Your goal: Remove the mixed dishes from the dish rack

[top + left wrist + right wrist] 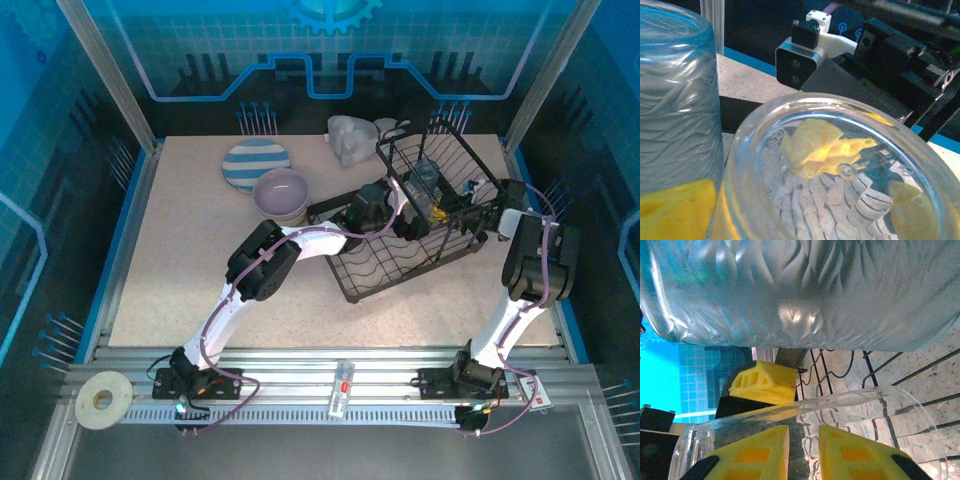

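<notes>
Clear cup (840, 190) sits in the dish rack (400, 262) basket, right rear of the table (200, 290). Left gripper (790, 207) straddles it wide; right gripper (804, 450), narrow, is empty, just short of it. Advise closing squarely before lifting.

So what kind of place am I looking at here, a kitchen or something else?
Probably a robot test cell, not a home kitchen: a left arm and a right arm bolted to a metal rail at the near edge of the table, and blue printed panels walling in the dish rack.
</notes>
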Motion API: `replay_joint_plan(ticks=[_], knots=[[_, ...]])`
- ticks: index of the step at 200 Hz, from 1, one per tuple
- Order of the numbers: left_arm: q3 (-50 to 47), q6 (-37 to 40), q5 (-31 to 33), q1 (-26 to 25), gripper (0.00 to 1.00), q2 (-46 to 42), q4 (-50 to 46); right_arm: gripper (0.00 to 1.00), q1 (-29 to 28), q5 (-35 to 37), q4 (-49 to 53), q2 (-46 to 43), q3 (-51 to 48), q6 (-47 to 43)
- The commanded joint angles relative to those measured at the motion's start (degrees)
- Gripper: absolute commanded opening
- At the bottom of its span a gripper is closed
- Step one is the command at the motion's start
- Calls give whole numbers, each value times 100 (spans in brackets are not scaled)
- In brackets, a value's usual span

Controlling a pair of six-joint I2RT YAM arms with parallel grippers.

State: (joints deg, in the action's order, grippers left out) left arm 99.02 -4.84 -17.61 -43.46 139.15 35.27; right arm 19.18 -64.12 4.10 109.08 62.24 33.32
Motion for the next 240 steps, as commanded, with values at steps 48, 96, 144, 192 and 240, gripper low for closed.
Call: replay_joint_plan(ticks=[48,96,144,192,240], knots=[[-874,-329,386,-31,67,-531,465,24,167,-185,-559,-268,-360,693],[-1658,-448,501,-36,60,-1064,857,27,353,-110,-1317,-365,-600,1285],[-2528,-518,801,20,59,-1777,1150,31,548,7,-2491,-428,-803,2175],[-3281,-743,867,215,59,-2577,1303,34,815,157,-4219,-357,-1047,3519],[-3730,-1039,836,387,58,-3325,1022,36,1151,413,-4936,-285,-1227,4083]])
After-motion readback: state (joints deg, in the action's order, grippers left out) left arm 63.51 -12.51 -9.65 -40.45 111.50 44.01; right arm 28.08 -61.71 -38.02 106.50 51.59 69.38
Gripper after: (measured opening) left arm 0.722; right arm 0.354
